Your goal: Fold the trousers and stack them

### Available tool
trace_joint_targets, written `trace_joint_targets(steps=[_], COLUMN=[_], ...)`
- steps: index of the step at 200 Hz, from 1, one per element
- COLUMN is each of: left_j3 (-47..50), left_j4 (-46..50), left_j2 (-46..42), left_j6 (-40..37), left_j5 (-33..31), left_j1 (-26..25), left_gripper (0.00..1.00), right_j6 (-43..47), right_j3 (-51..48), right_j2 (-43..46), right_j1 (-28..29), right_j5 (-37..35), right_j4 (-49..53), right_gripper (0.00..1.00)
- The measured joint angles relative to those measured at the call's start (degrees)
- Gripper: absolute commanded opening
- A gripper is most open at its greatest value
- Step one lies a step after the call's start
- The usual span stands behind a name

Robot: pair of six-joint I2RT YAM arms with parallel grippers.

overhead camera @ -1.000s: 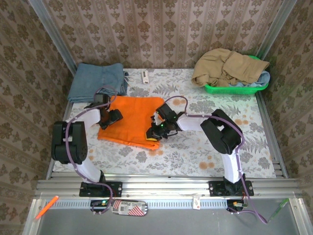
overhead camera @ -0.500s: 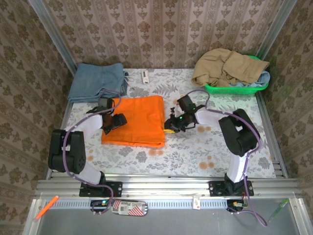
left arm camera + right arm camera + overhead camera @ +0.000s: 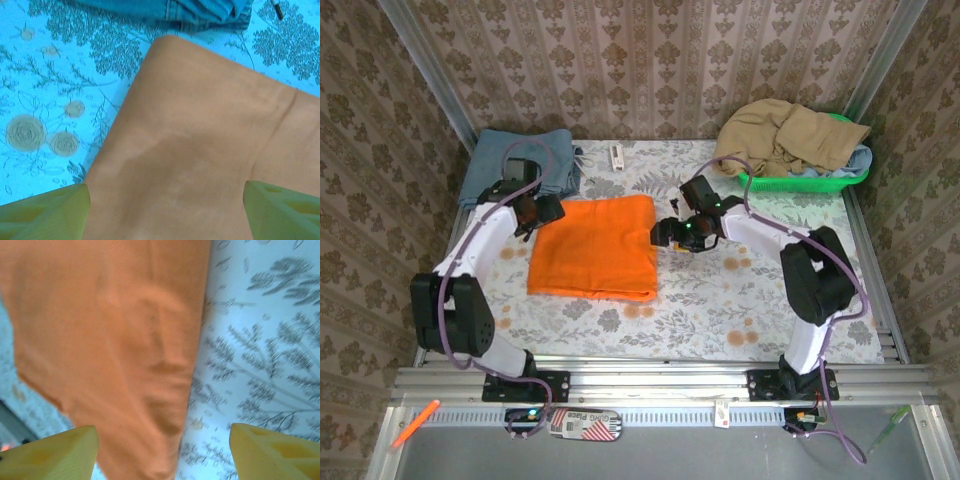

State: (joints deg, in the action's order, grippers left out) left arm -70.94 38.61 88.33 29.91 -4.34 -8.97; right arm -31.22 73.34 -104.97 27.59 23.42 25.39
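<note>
The orange trousers (image 3: 592, 248) lie folded into a flat rectangle on the flowered tablecloth, left of centre. My left gripper (image 3: 542, 211) hovers at their back left corner; in the left wrist view its green fingers (image 3: 45, 212) stand wide apart over the orange cloth (image 3: 195, 150), so the left gripper (image 3: 167, 212) is open and holds nothing. My right gripper (image 3: 667, 232) is at the trousers' right edge near the back. In the right wrist view the right gripper (image 3: 162, 450) is open, with the trousers' edge (image 3: 125, 350) below it.
A folded blue-grey garment (image 3: 518, 165) lies at the back left, its hem (image 3: 200, 10) just beyond the orange cloth. A green basket (image 3: 810, 182) holding a tan garment (image 3: 785, 135) stands at the back right. A small white object (image 3: 616, 157) lies by the back wall.
The right gripper left the trousers' front right corner and moved back along their right edge. The left gripper moved from the left edge to the back left corner. The cloth now lies squarer.
</note>
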Motion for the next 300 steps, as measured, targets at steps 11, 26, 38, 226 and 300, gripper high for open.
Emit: trace_joint_targets(steps=[11,26,38,226,300], left_j3=[0.8,4.0,6.4,7.9,6.8], left_j4=[-0.6,-1.3,-1.5,-17.4,-41.8], left_j2=[1.6,3.4,5.4,0.5,16.0], left_j6=[0.0,0.0,0.1,8.0,25.5], left_j5=[-0.1,0.1,0.4,11.5,20.0], left_j1=[0.3,1.4,2.4,10.4,19.3], left_gripper=[0.81,0.8,0.79,0.84,0.84], right_j6=[0.7,1.5,2.1,5.6,7.7], right_j3=[2.3,5.6,7.6,-10.2,-11.2], right_j2=[-2.8,-7.3,-10.7,1.0,12.5], right_j1=[0.3,0.9,1.7,-8.2,-8.6], right_j5=[-0.3,-0.2,0.1,0.1,-2.3], right_j4=[0.3,0.2,0.2,2.0,6.0], right_gripper=[0.75,0.72,0.7,0.55,0.71])
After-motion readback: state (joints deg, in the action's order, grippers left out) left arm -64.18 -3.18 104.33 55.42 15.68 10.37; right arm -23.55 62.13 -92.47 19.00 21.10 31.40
